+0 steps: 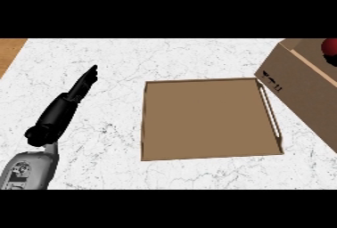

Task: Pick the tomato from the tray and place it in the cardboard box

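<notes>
The tray (209, 119) lies bare on the marble bench (164, 58). The tomato (330, 48) shows as a red shape held over the cardboard box (302, 87), just right of the tray, at the view's edge. The placing step isn't done yet. The left robot hand (84, 82) rests released, fingers straight, left of the tray. The right robot hand is partly in view; its black fingers hold the tomato. Letting go of the tomato remains before pulling clear.

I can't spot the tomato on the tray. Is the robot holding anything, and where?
The tomato, in the right hand, over the cardboard box. The left hand is open with straight fingers; the right hand is partly in view.
</notes>
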